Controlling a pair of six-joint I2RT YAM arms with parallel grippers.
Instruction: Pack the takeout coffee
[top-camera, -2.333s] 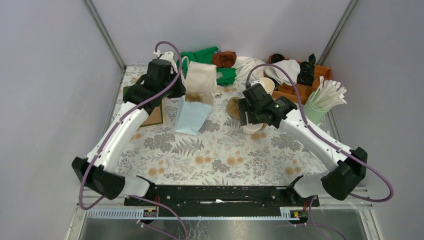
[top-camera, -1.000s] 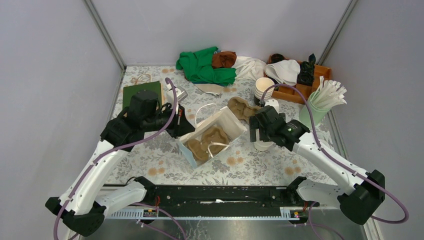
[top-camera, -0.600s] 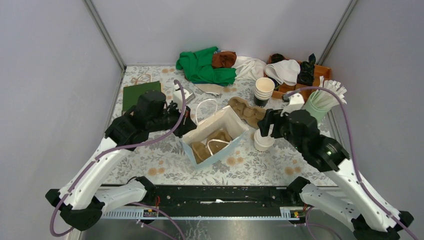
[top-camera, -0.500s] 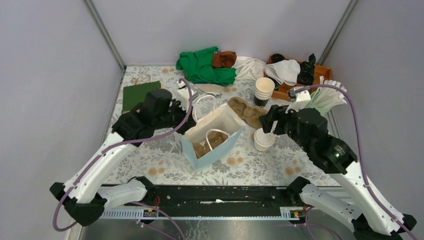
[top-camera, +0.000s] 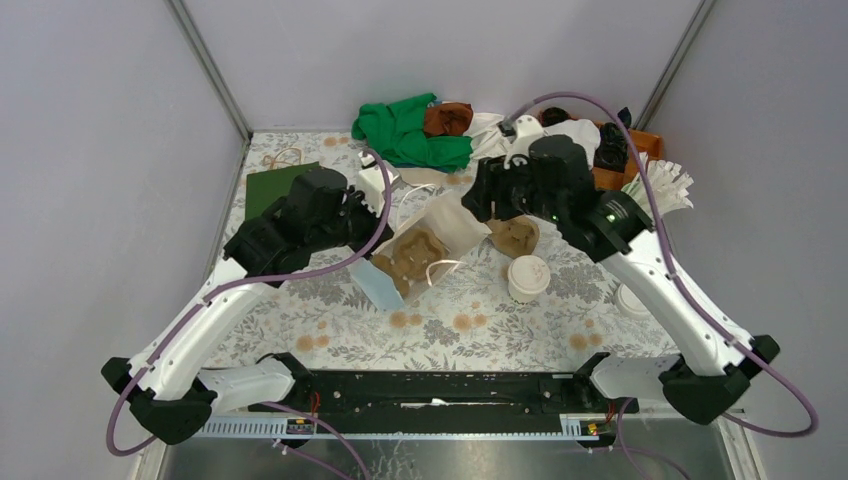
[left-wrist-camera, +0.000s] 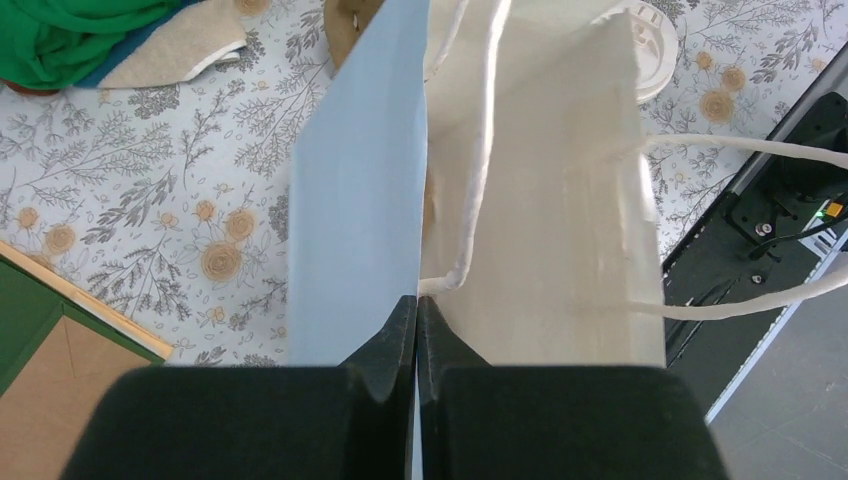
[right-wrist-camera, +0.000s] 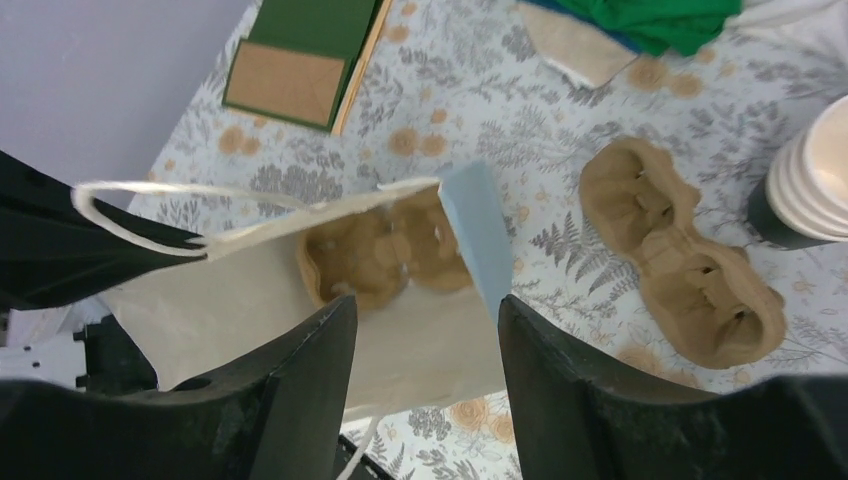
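At four o'clock from the bag (top-camera: 445, 222), leaves coffee cup (top-camera: 528, 277) standing alone; swings right gripper (right-wrist-camera: 425, 300), spread and empty, to bag mouth; keeps left gripper (left-wrist-camera: 417, 305) pinching bag rim. Packing still undone.

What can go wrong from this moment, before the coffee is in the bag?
1. The left claw pinches only one wall of the bag, which is tilted; it may slip or fold shut.
2. The takeout coffee stands free near the right arm, which could knock it over.

Robot lab test cell: bare grey walls (top-camera: 100, 150), aluminium corner posts (top-camera: 207, 65), floral-clothed table (top-camera: 450, 320).
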